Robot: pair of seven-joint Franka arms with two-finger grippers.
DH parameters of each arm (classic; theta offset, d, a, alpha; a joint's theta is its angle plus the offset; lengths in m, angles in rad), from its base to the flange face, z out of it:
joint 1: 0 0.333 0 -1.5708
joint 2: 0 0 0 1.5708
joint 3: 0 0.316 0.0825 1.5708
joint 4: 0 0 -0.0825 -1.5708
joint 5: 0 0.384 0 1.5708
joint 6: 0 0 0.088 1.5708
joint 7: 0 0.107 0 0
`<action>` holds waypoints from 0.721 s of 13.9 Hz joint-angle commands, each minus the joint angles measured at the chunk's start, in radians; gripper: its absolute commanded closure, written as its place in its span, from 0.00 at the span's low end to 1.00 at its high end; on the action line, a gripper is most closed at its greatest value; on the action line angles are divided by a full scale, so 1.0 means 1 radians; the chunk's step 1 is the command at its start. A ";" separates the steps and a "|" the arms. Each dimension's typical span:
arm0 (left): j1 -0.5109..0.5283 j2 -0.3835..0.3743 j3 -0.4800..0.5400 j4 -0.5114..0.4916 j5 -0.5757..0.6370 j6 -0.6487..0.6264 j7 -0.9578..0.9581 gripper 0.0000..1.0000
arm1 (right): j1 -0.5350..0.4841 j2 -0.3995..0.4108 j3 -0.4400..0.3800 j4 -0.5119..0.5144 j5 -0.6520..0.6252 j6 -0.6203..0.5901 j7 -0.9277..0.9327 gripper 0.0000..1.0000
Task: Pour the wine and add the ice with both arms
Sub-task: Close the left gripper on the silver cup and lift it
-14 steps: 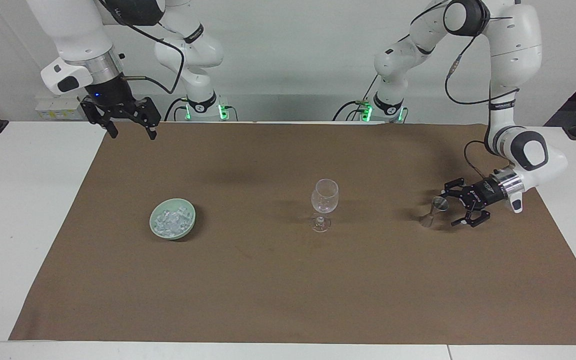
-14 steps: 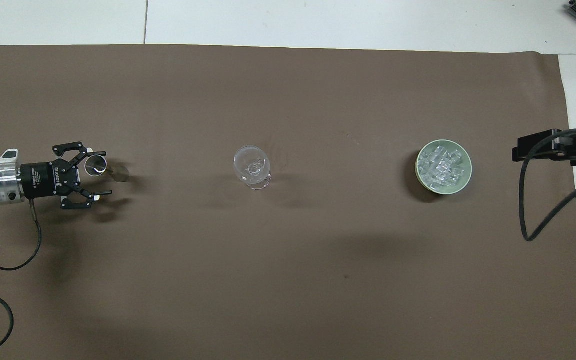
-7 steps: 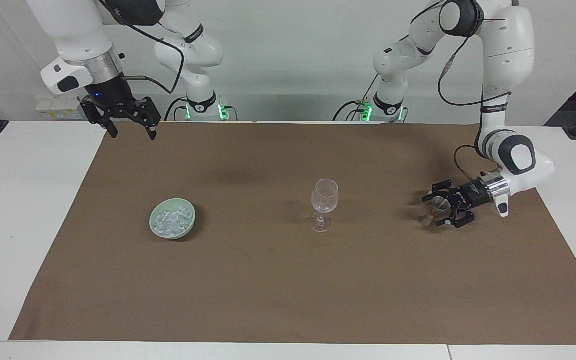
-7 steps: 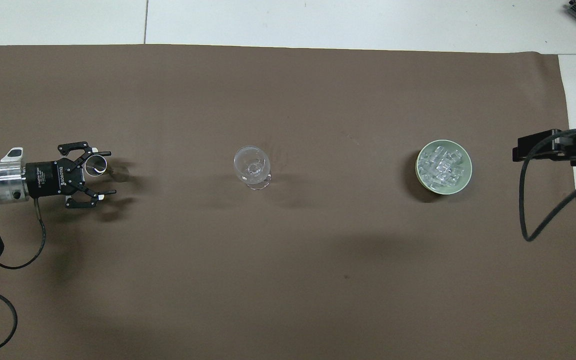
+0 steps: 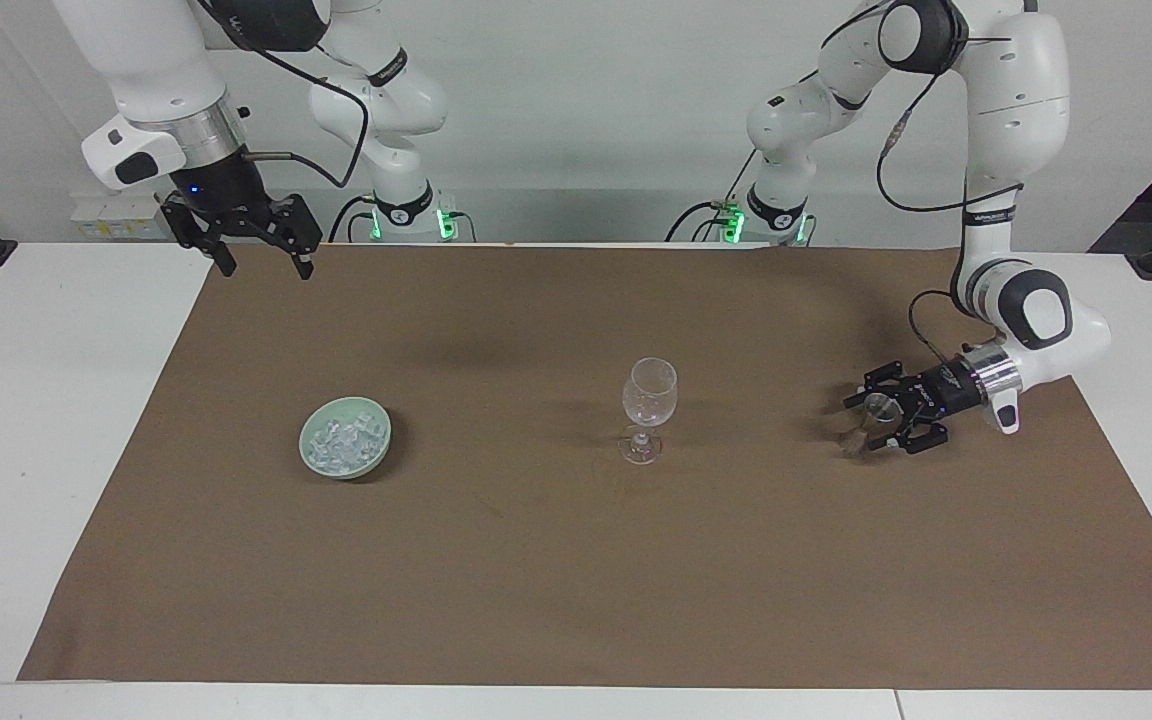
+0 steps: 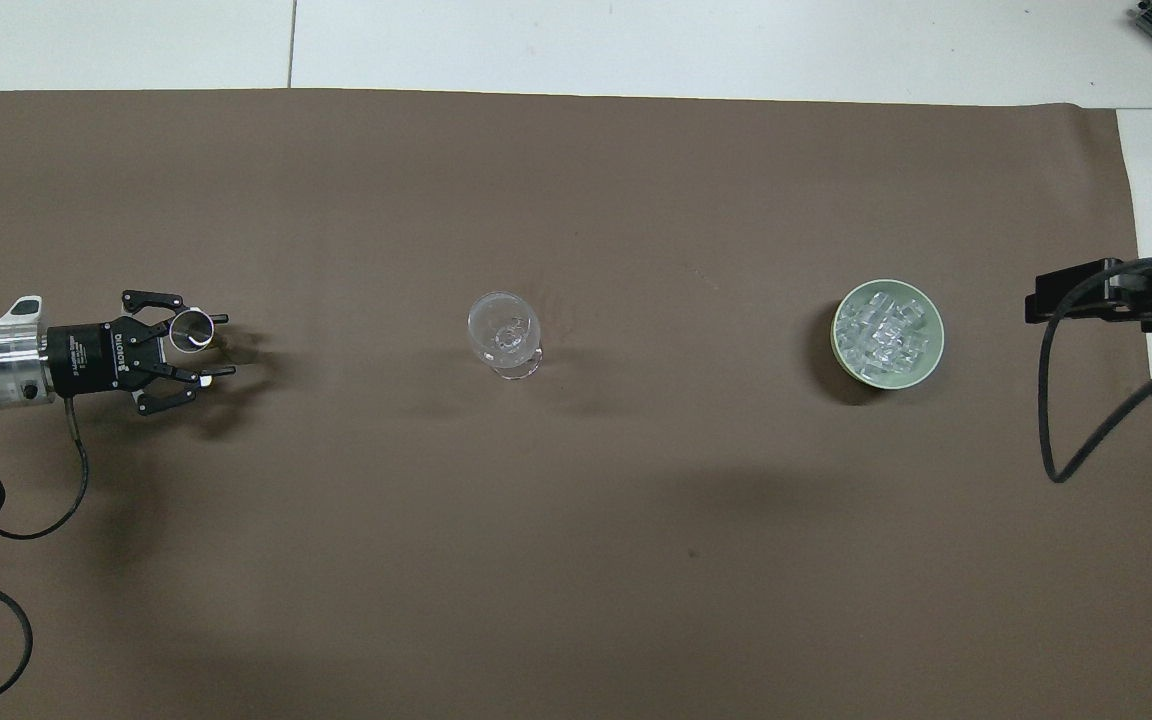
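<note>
Right claw [image 5: 258, 255]: hung in the upper left of the facing frame, over the corner of the brown mat [image 5: 536, 560]; tips plainly apart, nothing between them; arm waiting.

Left claw [image 6: 228, 344]: lay low and level at the left edge of the overhead frame, mid-height; tips part-way in on either side of the small measuring cup [image 6: 191, 331], a gap showing between them. Could not tell whether either tip touched the cup.

Measuring cup: stood on the mat at the right of the facing frame, inside the claw's reach. Contents could not be made out.

Wine glass [image 5: 650, 392]: stood upright at frame centre, well apart from both claws; looked empty.

Ice [image 5: 344, 441]: heaped in the pale green bowl [image 5: 308, 440], left of centre in the facing frame; untouched.

Bench [image 5: 36, 400]: white, showing at the mat's ends.

Step judged: grasp of the cup, ahead of any pour.

Risk, grip: cup sat toward one tip, not midway; could be nudged or tipped before being clamped.

Risk, carry: a smooth little cup could slip or tilt and spill on the mat.

Risk, pour: tall glass on a narrow foot; could be toppled by a low approach.
</note>
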 commanded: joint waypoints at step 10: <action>-0.005 -0.021 0.009 -0.025 -0.026 0.013 -0.003 1.00 | -0.014 -0.011 0.007 -0.013 0.015 -0.006 -0.021 0.00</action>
